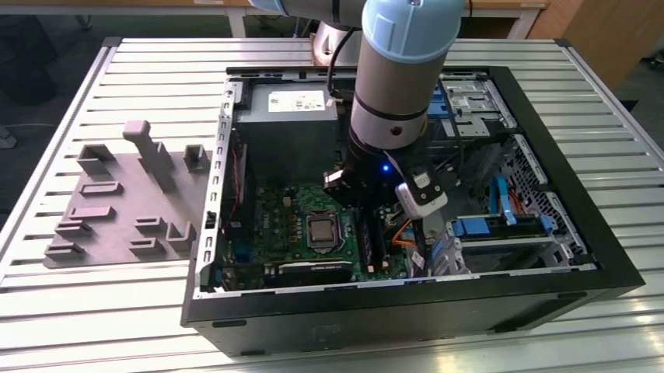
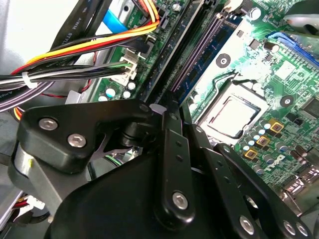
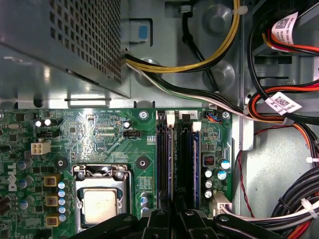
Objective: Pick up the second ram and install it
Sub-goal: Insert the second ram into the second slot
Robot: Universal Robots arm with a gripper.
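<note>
Inside the open computer case [image 1: 581, 256], the gripper [image 3: 172, 211] sits low over the memory slots [image 3: 192, 159], its fingers [image 2: 172, 149] narrowly pinching the second ram [image 3: 167, 164].

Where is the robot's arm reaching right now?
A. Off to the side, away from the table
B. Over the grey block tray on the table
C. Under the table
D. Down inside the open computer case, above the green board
D: in the exterior view the arm goes down into the open computer case, with the end effector right over the motherboard's black memory slots, far from the grey holder tray.
</note>
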